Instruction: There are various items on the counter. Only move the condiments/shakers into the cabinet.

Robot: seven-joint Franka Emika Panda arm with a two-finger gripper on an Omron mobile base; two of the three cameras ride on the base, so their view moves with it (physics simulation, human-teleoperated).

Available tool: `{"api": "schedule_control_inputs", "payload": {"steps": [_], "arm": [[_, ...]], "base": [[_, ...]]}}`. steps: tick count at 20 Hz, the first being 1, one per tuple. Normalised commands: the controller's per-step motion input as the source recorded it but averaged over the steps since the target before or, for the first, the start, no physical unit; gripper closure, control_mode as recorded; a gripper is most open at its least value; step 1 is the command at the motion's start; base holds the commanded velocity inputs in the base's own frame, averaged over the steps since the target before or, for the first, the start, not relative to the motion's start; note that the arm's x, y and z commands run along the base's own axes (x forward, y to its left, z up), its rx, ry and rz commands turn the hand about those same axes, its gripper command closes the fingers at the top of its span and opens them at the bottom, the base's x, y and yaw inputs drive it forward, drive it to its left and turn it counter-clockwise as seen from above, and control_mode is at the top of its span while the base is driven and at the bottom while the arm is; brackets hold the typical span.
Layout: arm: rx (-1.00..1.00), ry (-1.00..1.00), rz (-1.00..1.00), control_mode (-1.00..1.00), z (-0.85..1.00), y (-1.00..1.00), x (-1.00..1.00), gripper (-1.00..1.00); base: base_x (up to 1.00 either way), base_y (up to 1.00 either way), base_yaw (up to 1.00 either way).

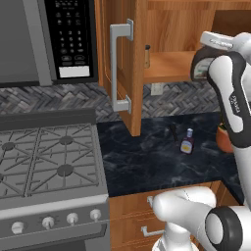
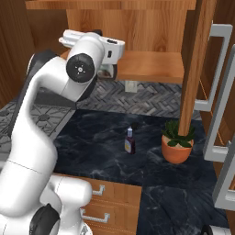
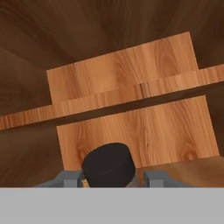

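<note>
Dark marbled stone forms the counter (image 1: 147, 166), running from a grey gas stove (image 1: 49, 157) to the space below the open wooden cabinet (image 2: 151, 64); the white arm reaches up to the cabinet's inner shelf, and in the hand view the gripper (image 3: 111, 178) has its two grey fingers closed on either side of a black cap (image 3: 108, 165), which belongs to the brown syrup bottle (image 1: 200, 66) seen, partly hidden behind the arm, at the shelf's front edge; whether the bottle's base rests on the shelf board cannot be told. Counted, three condiment items show: the syrup bottle in the gripper; one small tan wooden shaker (image 1: 146, 56) standing upright on the same shelf, well off to the gripper's left near the cabinet's side wall; and one small dark-purple bottle (image 2: 130, 141) with a pale cap, upright on the counter well below the gripper. One green plant in an orange pot (image 2: 177, 143) stands on the counter to the right of the purple bottle, apart from it; one tiny dark object (image 1: 173, 131) lies on the counter just beside the purple bottle. One long silver bar handle (image 1: 120, 68) runs down the open cabinet door, left of the gripper.
</note>
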Motion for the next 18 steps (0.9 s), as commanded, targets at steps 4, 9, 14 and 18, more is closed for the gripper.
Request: {"api": "schedule_control_inputs", "payload": {"steps": [4,9,14,18], "arm": [[0.01,0.00,0.00,-1.00,0.37,0.10,0.38,1.00],[0.00,0.00,0.00,-1.00,0.02,0.23,0.39,1.00],[0.00,0.00,0.00,-1.00,-0.03,0.14,0.23,1.00],[0.00,0.00,0.00,-1.00,0.00,0.09,0.32,1.00]], "base": [[0.00,0.00,0.00],[0.00,0.00,0.00],[0.00,0.00,0.00],[0.00,0.00,0.00]]}}
